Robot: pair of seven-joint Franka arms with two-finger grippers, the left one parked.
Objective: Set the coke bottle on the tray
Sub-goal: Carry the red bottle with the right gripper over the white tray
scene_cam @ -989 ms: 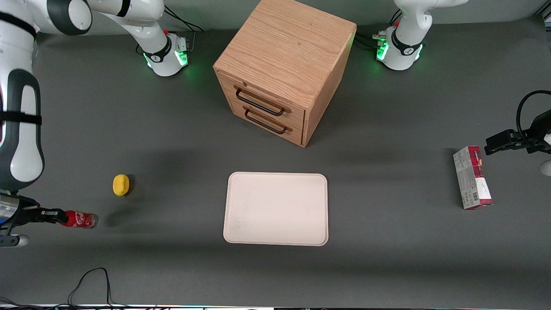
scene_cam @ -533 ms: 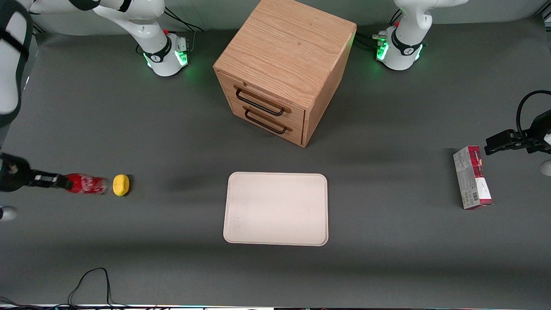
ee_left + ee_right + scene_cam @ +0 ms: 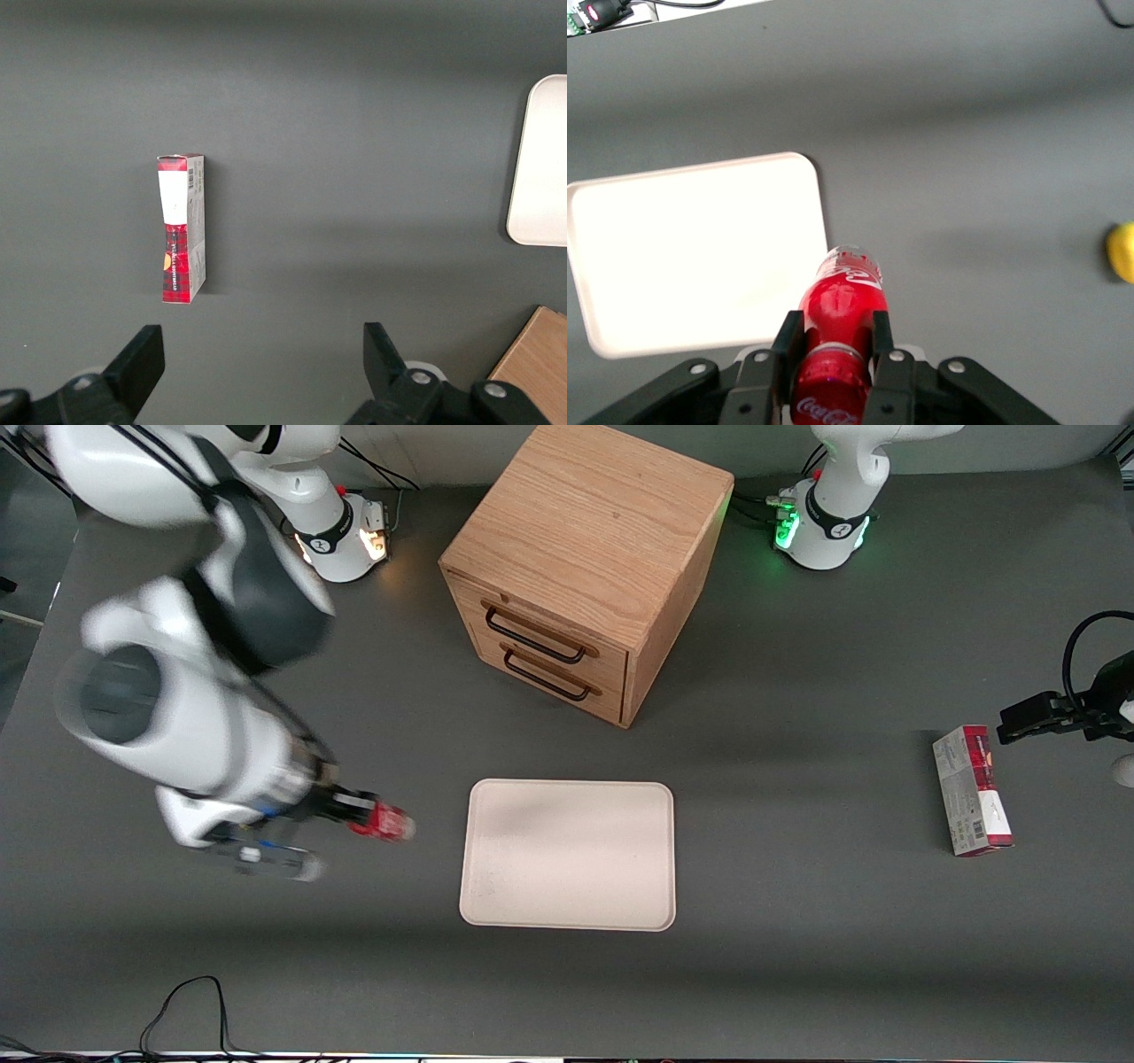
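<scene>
My right gripper (image 3: pixel 359 815) is shut on the coke bottle (image 3: pixel 383 821), a small red bottle with a white script logo and a clear base. It holds the bottle upright above the table, base pointing down. The tray is a flat cream-white rectangle with rounded corners, nearer the front camera than the wooden cabinet. In the right wrist view the bottle (image 3: pixel 842 314) sits by its neck between the two black fingers (image 3: pixel 787 341), with its base over the edge of the tray (image 3: pixel 700 248).
A wooden two-drawer cabinet (image 3: pixel 585 567) stands farther from the front camera than the tray. A red-and-grey carton (image 3: pixel 972 790) lies toward the parked arm's end of the table. A yellow lump (image 3: pixel 1122 252) shows in the right wrist view. A black cable (image 3: pixel 190 1001) lies near the table's front edge.
The right arm has swung fast from the working arm's end of the table toward the tray, carrying the bottle. The arm now hides the yellow lump in the front view.
</scene>
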